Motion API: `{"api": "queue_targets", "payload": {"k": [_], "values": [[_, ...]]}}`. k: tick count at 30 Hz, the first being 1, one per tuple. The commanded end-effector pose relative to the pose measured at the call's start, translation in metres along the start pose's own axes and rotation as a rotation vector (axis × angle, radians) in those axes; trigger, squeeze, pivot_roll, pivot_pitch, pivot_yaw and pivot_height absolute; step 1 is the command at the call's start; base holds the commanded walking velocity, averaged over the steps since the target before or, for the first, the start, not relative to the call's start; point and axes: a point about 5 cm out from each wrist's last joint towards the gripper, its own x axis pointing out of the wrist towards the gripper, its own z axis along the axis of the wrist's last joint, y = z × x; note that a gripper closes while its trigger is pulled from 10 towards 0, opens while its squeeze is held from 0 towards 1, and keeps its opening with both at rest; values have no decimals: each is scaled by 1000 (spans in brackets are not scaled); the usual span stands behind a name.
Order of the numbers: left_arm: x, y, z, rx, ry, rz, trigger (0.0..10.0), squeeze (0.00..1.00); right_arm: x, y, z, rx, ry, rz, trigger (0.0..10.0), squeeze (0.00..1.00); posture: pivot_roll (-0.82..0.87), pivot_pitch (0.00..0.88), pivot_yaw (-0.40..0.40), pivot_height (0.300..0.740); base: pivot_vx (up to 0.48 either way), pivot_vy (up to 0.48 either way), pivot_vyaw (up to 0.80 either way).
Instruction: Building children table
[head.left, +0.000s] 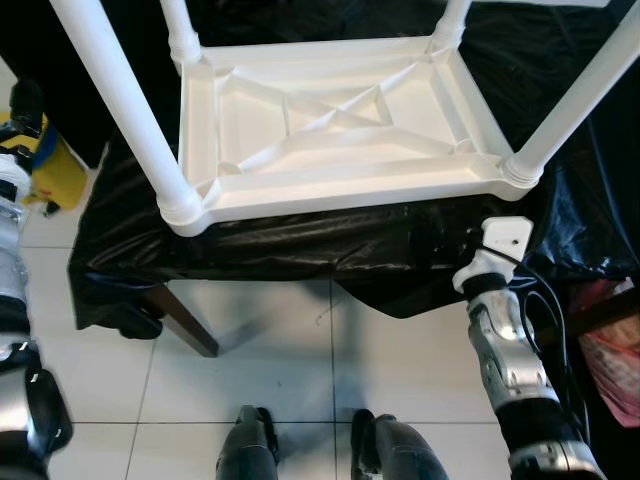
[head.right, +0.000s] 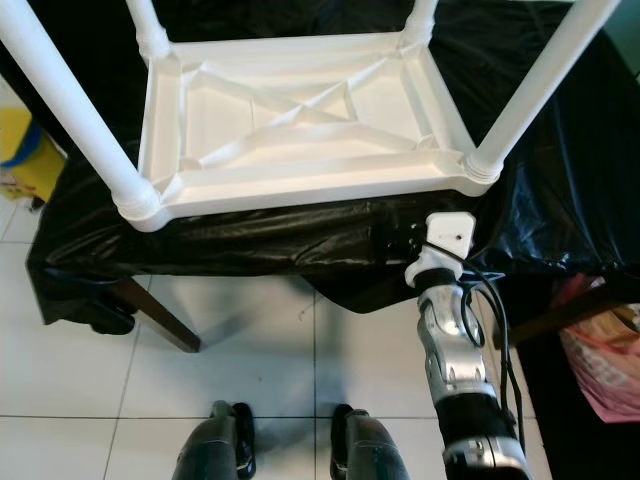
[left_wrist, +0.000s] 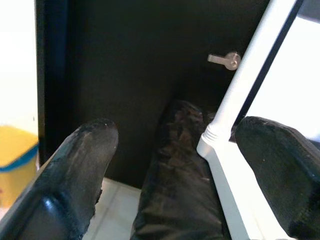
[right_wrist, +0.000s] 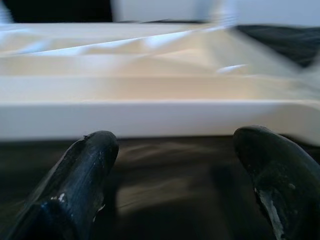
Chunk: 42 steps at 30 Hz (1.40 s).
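table (head.left: 330, 130) upside down on desk (head.left: 300, 250), four legs in | light stiff plastic, grip near rim | right end effector (right_wrist: 175, 165) fingers apart, empty | left end effector (left_wrist: 175, 170) apart, idle

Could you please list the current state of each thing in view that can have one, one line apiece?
White children's table: upside down on the black-covered table, four legs fitted and pointing up.
Black plastic cover: draped over the table, hanging over its front edge.
Left gripper: open, holding nothing, beside a white leg.
Right gripper: open, holding nothing, facing the white table's rim.
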Motion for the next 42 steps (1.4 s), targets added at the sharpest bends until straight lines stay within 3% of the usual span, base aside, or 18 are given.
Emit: {"api": "queue_targets", "payload": {"k": [1, 4, 8, 12, 14, 20, 22, 24, 26, 31, 34, 37, 42], "values": [[3, -22, -13, 40, 61, -284, 10000, 0, -4, 4, -5, 24, 52, 38, 10000, 0, 6, 145, -3, 740, 0, 0, 0], [8, -29, -15, 35, 69, -286, 10000, 0, -5, 5, -7, 31, 80, 42, 10000, 0, 6, 145, -3, 740, 0, 0, 0], [19, -57, -20, -34, 55, -383, 10000, 0, -3, 4, -9, 13, 102, 12, 10000, 0, -7, 157, 14, 740, 0, 0, 0], [21, -63, -22, -41, 54, -408, 10000, 0, -2, 3, -9, 16, 110, 6, 10000, 0, -7, 158, 15, 740, 0, 0, 0], [24, -80, -27, -78, 57, -485, 10000, 0, 5, 2, -5, 26, 121, -17, 10000, 0, -17, 176, 23, 740, 0, 0, 0], [25, -89, -30, -95, 52, -535, 10000, 0, 9, 2, -2, 42, 129, -22, 10000, 0, -19, 186, 25, 740, 0, 0, 0], [21, -111, -32, -197, 23, -712, 10000, 0, 21, 4, 0, 101, 179, -49, 10000, 0, -19, 204, 30, 740, 0, 0, 0], [21, -111, -32, -197, 23, -712, 10000, 0, 21, 4, 0, 101, 179, -49, 10000, 0, -19, 204, 30, 740, 0, 0, 0], [15, -125, -29, -312, -8, -882, 10000, 0, 32, 7, 2, 114, 207, -54, 10000, 0, -20, 219, 28, 740, 0, 0, 0], [6, -135, -27, -410, -7, -1011, 10000, 0, 39, 7, 2, 83, 215, -46, 10000, 0, -13, 224, 25, 740, 0, 0, 0], [-10, -148, -27, -493, 7, -1137, 10000, 0, 48, 9, 0, 42, 230, -18, 10000, 0, -6, 225, 24, 740, 0, 0, 0], [-13, -150, -27, -511, 9, -1155, 10000, 0, 50, 10, -1, 34, 234, -4, 10000, 0, -6, 225, 25, 740, 0, 0, 0], [-33, -162, -23, -597, 0, -1220, 10000, 0, 59, 16, -3, 24, 243, 46, 10000, 0, 4, 215, 29, 740, 0, 0, 0]]}}
